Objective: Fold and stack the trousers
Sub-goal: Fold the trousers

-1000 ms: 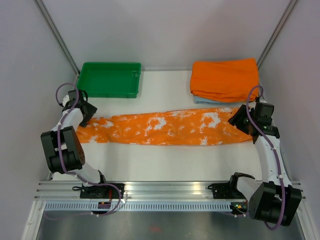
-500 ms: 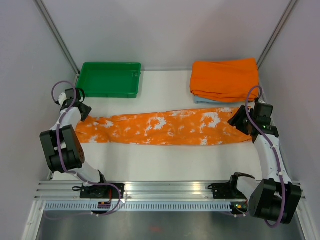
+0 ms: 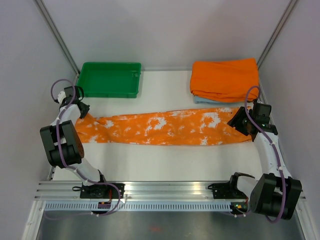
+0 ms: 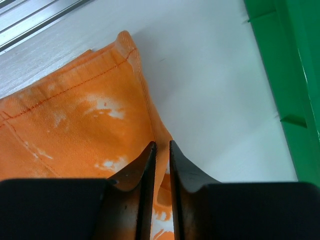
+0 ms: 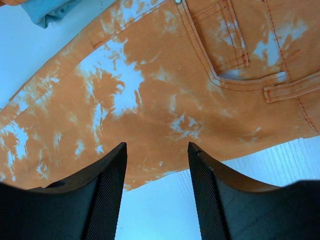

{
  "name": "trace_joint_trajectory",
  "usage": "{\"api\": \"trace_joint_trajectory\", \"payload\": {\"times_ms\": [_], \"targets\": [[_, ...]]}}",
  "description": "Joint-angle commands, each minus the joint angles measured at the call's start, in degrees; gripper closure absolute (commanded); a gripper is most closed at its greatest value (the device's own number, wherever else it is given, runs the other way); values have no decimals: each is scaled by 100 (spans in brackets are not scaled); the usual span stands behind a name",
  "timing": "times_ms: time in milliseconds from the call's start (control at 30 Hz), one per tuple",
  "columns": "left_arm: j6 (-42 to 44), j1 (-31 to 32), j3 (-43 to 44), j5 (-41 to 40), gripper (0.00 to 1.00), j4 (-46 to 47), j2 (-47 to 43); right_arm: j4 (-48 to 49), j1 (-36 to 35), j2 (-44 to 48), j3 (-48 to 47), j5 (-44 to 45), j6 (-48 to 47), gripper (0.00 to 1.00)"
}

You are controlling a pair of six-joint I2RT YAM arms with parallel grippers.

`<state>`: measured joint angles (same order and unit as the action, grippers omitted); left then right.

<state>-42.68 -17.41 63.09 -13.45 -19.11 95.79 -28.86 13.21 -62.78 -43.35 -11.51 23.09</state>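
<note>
At the far left of the overhead frame the left end effector (image 3: 76, 107) sits low over the hem end of the trousers (image 3: 165, 128). Its wrist view shows the two fingers drawn almost together, with only a thin slit between them and the stitched side edge of a leg running straight into that slit, so it appears to be pinching the cloth there. Just above it, in the upper left, stands a green tray (image 3: 110, 80), apart from the cloth. The trousers lie stretched out flat in a long band across the middle of the white surface (image 3: 165, 160), legs to the left and waist to the right. At the right end the right end effector (image 5: 157, 146) hovers over the upper front near a front pocket (image 5: 235, 50), fingers spread wide and gripping nothing. In the upper right a plain orange folded cloth (image 3: 225, 77) rests on a light blue folded cloth (image 3: 205, 100), just above the waist. The step in hand looks like securing both ends before the first lengthwise fold. Next, the right end effector would need to descend and close on the waistband, so that one end can be carried across onto the other.
</note>
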Motion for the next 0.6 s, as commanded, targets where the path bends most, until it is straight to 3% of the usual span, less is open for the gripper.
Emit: {"api": "trace_joint_trajectory", "payload": {"times_ms": [0, 400, 500, 567], "targets": [[93, -35, 213, -96, 79, 153, 89, 188, -20, 3, 20, 114, -50, 41], [22, -34, 204, 167, 71, 285, 379, 83, -20, 91, -41, 272, -103, 43], [66, -34, 221, 377, 95, 364, 397, 47, -20, 91, -86, 386, -121, 44], [49, -34, 256, 553, 98, 321, 379, 65, -20, 100, -86, 491, -129, 46]]}}
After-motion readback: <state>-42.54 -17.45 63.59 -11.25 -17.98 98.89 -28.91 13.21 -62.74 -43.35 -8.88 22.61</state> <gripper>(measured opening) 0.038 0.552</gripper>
